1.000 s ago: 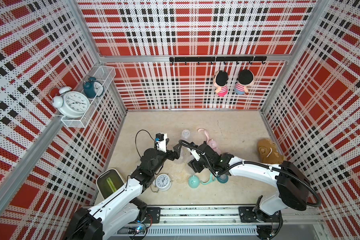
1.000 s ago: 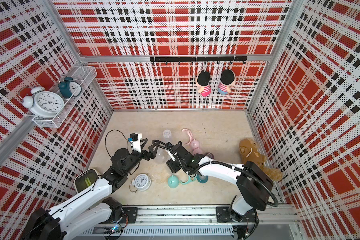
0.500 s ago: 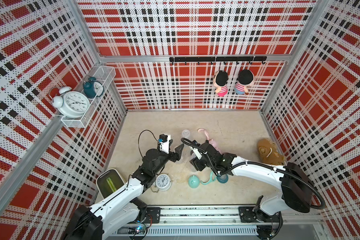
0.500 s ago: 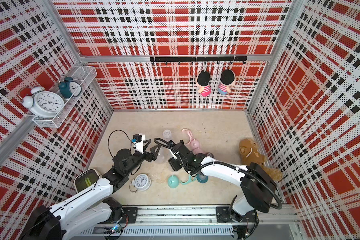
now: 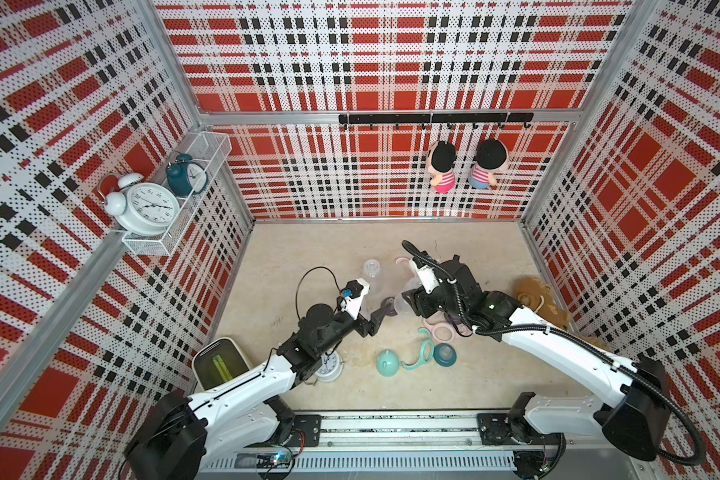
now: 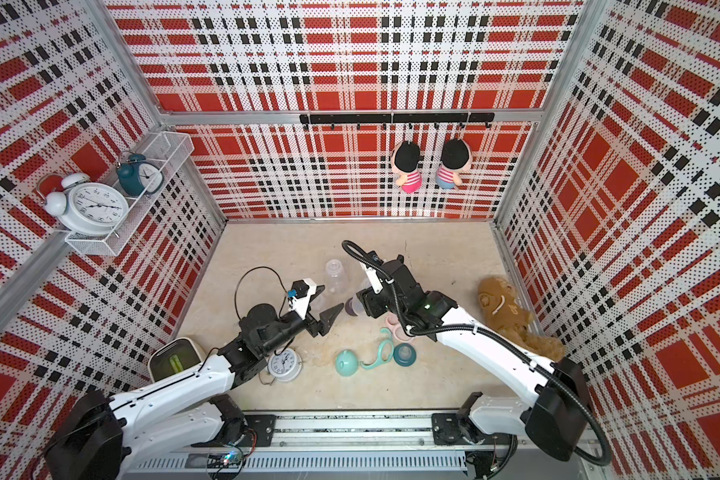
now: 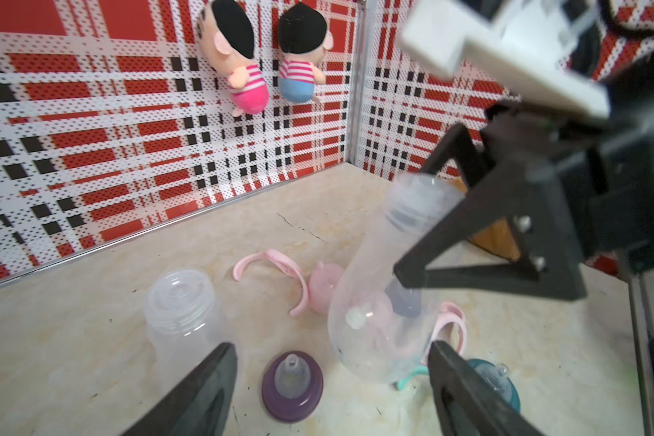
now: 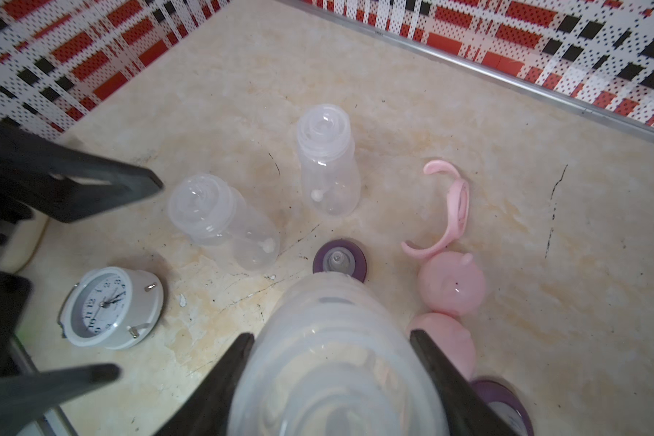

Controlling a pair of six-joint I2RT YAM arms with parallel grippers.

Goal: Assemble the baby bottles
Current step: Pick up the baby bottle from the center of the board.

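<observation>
Baby bottles point(image 8: 327, 162): clear, uncapped, pink parts point(image 8: 452, 283) loose alongside

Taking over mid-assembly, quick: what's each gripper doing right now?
Left gripper: open, holding nothing.
Right gripper: closed on a clear bottle.

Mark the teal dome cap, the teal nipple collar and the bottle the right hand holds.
teal dome cap point(image 5: 387, 362): top view, on the dome's crown.
teal nipple collar point(image 5: 445, 354): top view, at its centre.
held bottle point(image 7: 367, 290): left wrist view, on its clear side wall.
</observation>
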